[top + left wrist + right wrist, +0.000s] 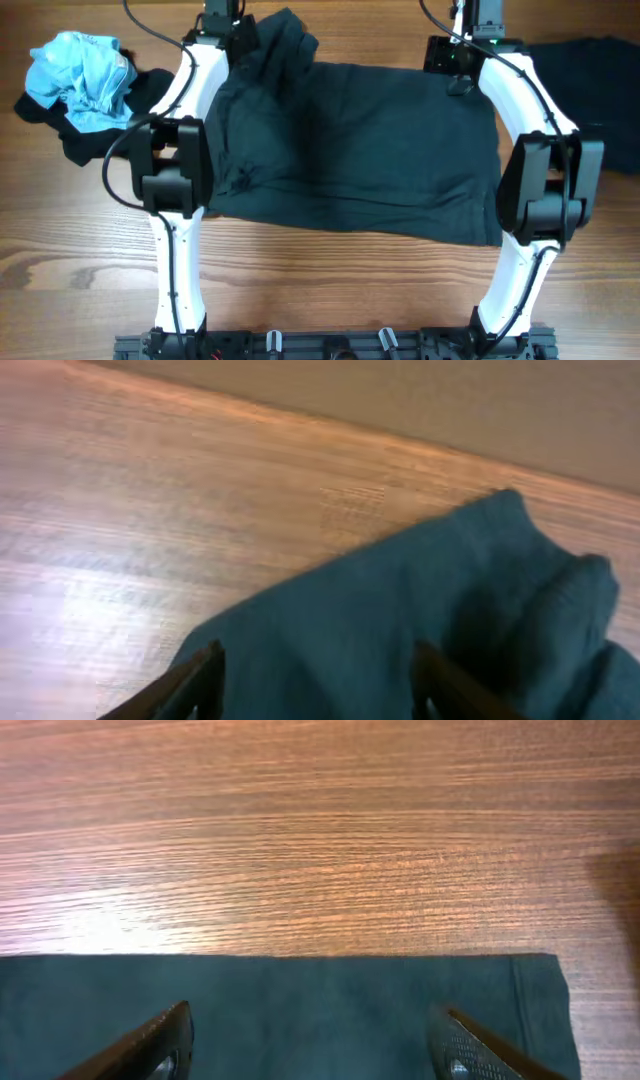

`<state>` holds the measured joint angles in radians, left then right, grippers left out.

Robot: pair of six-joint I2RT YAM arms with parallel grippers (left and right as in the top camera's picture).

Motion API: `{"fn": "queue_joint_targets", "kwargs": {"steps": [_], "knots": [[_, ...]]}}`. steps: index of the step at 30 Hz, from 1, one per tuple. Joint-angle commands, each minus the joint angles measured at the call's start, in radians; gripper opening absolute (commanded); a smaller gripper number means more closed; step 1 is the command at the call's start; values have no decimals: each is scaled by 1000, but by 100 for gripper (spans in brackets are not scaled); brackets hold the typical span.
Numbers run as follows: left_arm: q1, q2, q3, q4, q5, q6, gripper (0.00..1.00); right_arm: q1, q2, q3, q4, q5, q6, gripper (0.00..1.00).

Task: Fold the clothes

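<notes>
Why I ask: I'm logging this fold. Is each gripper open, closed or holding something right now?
Left gripper: open, over the dark garment, holding nothing.
Right gripper: open, over the garment's edge, holding nothing.

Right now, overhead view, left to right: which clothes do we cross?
blue cloth → shirt, spread in the middle → dark cloth at the right edge. The black cloth lies under the blue one and overlaps it, so it is left out.
</notes>
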<state>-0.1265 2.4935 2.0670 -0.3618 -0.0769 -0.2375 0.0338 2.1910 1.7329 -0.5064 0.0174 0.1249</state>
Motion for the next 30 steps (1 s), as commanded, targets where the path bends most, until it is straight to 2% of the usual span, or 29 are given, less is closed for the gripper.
{"fn": "queue_joint_targets", "kwargs": {"steps": [1, 11, 19, 27, 28, 29, 30], "knots": [[-18, 38, 19, 54, 5, 26, 58, -2, 40, 15, -1, 40, -19, 75], [-103, 97, 19, 97, 47, 123, 56, -3, 42, 15, -71, 51, 10, 76], [-114, 98, 19, 142, 51, 122, 56, -3, 42, 15, -114, 50, 9, 75], [-117, 135, 19, 119, 66, 122, 58, -3, 42, 15, -147, 50, 9, 76], [-121, 143, 19, 109, 66, 122, 55, -3, 42, 15, -152, 50, 9, 76], [-128, 154, 19, 95, 65, 123, 36, -3, 42, 15, -155, 50, 9, 76], [-130, 160, 18, 86, 65, 123, 26, -3, 42, 15, -157, 49, 9, 76]]}}
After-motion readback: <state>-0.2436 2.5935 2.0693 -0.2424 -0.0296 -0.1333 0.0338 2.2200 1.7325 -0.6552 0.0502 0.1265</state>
